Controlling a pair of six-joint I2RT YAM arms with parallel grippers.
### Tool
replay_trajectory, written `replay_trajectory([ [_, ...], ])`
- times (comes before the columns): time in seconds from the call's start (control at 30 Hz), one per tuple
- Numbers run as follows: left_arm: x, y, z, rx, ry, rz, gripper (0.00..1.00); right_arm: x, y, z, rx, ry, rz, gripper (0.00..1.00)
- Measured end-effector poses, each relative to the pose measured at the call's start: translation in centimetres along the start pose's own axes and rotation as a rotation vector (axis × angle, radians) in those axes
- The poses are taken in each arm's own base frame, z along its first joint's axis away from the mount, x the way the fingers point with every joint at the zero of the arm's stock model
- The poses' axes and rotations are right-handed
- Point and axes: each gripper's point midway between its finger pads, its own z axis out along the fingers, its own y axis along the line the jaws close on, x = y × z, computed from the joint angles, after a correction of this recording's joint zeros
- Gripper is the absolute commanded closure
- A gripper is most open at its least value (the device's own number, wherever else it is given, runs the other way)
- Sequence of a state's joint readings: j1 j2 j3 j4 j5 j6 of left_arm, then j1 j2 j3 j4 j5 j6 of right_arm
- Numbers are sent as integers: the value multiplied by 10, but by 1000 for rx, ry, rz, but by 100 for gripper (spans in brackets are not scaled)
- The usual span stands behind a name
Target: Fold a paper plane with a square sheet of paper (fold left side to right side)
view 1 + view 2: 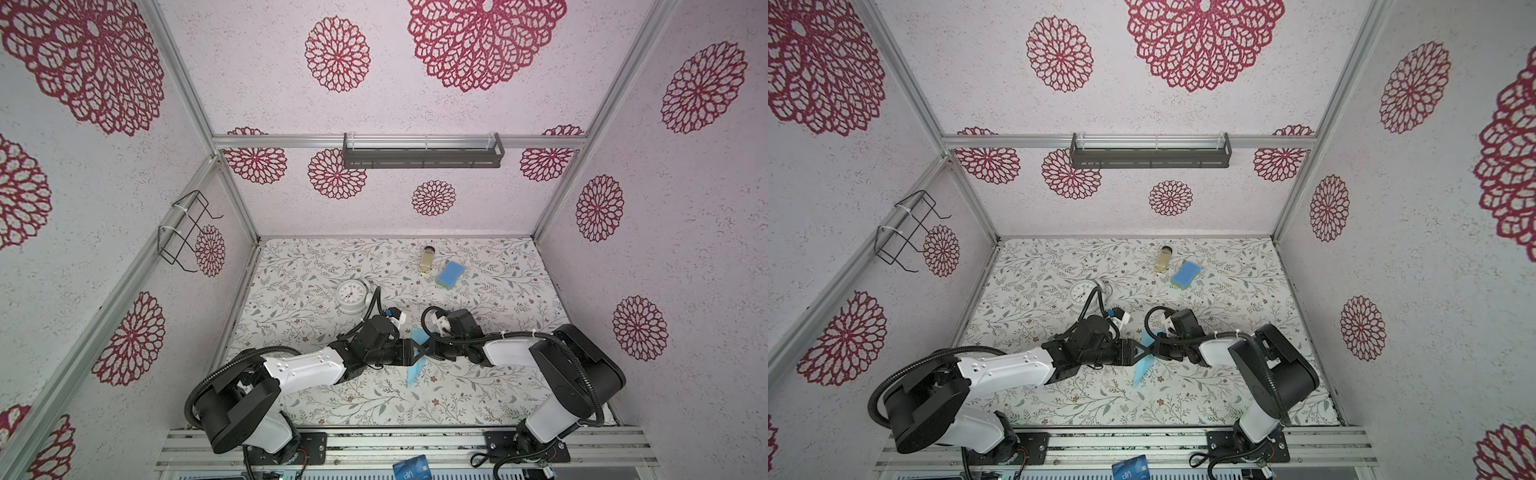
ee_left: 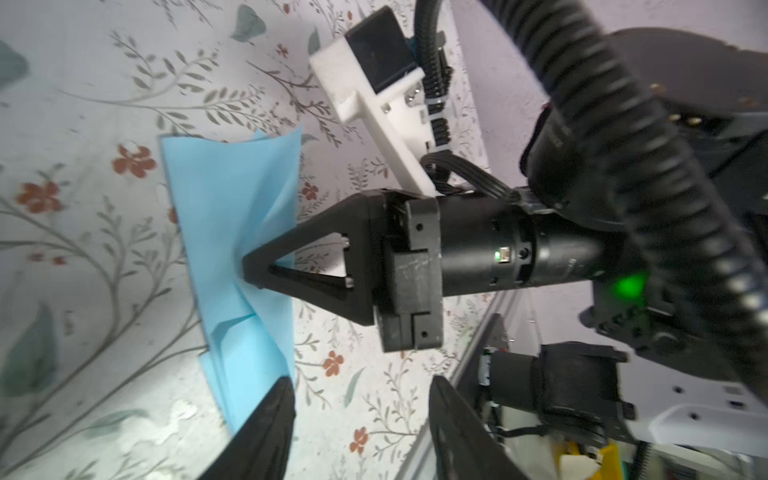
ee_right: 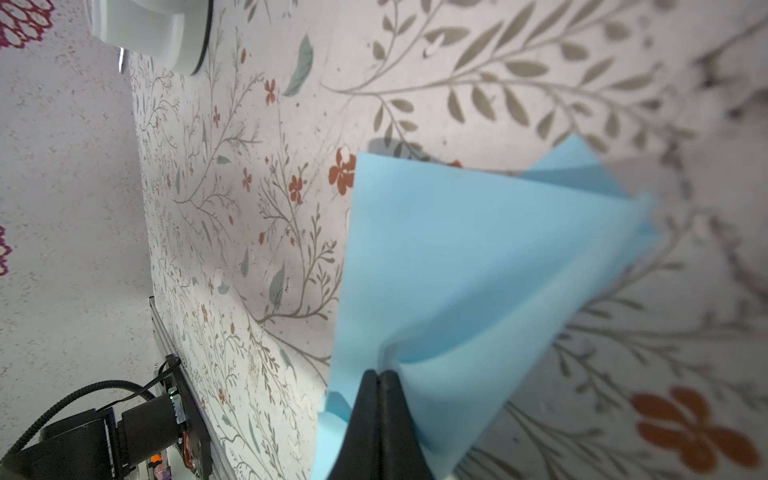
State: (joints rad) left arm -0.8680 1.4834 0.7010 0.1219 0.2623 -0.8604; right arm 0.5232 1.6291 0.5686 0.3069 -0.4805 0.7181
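Paper plane [image 1: 414, 372] lies on the near side of the white clock [image 1: 351, 296], toward the front rail and a little to its right. It appears to be resting on the floral tablecloth [image 1: 332, 399]. Right gripper [image 2: 253, 272] is pinched tight on the plane's mid-body. Left gripper [image 2: 361, 386] faces it from the clock's side, jaws apart. One finger overlaps the plane's edge, but contact can't be resolved. The plane's long axis runs across the line joining the two grippers, narrow end pointing away from the clock. Both arms are equally near; only the right one grips. Material is thin, matte, light blue, with layered creases, the wings splayed and buckled around the pinch. Judgement: the next move rests on the right arm's hold alone.
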Motion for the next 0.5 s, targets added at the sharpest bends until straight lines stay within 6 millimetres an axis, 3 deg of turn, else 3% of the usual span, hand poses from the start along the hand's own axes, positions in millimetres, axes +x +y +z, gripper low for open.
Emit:
replay_trajectory([
  [0.3,44,28,20,-266,159,152,36,0,0,0,-15,-16,12,100],
  [0.5,60,42,30,-361,205,206,36,0,0,0,-24,-21,14,100],
])
